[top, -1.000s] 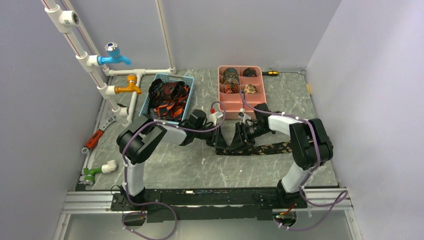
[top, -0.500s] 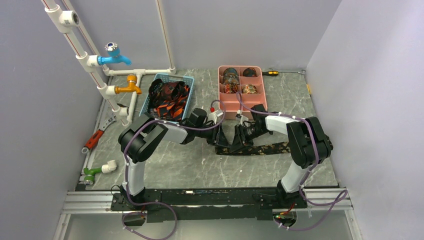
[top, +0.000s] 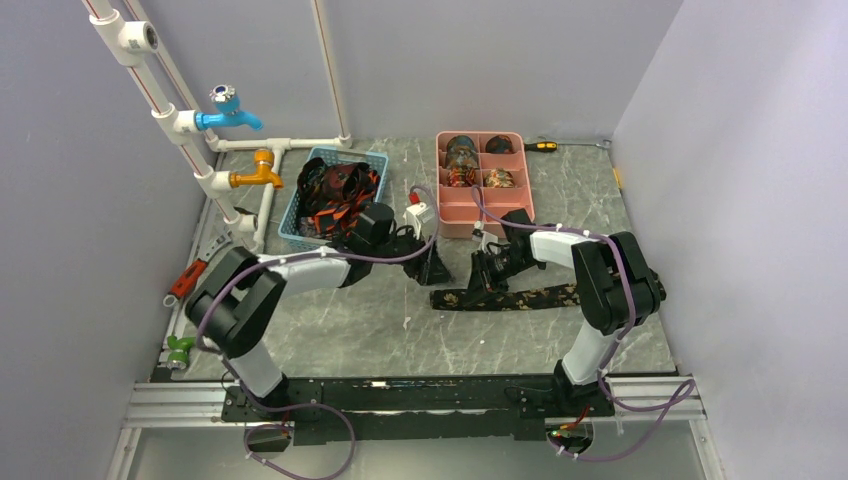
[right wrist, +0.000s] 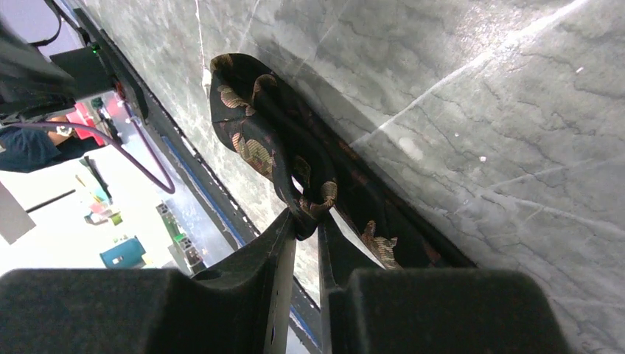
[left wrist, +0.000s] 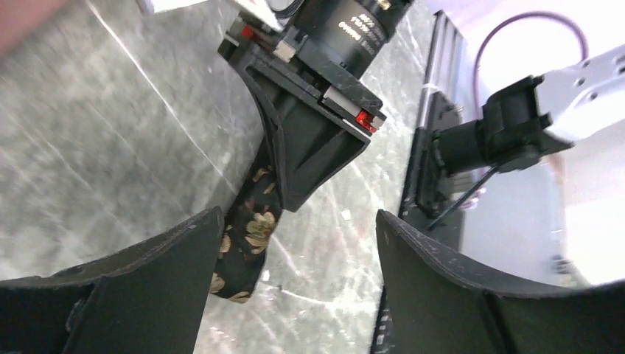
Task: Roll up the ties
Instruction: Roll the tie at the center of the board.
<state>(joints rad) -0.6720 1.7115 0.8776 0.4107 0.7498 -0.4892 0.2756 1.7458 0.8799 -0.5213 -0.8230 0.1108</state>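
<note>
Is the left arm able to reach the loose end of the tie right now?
Probably yes: the open left tool hangs beside that end with nothing between; only the right tool, gripping the tie, crowds it.

Grey marble-look table (top: 380,330), plain pale walls on three sides. Blue plastic basket (top: 352,154) back left; pink tray (top: 480,134) with compartments just right of it, apart. White pipes (top: 130,38) run down the left wall, carrying a blue tap (top: 228,110) above an orange tap (top: 258,170). Red-handled tool (top: 187,278) and green fitting (top: 180,345) lie by the left edge. Yellow-black screwdriver (top: 541,146) sits right of the tray's back end. Aluminium rail (top: 180,405) along the near edge.
</note>
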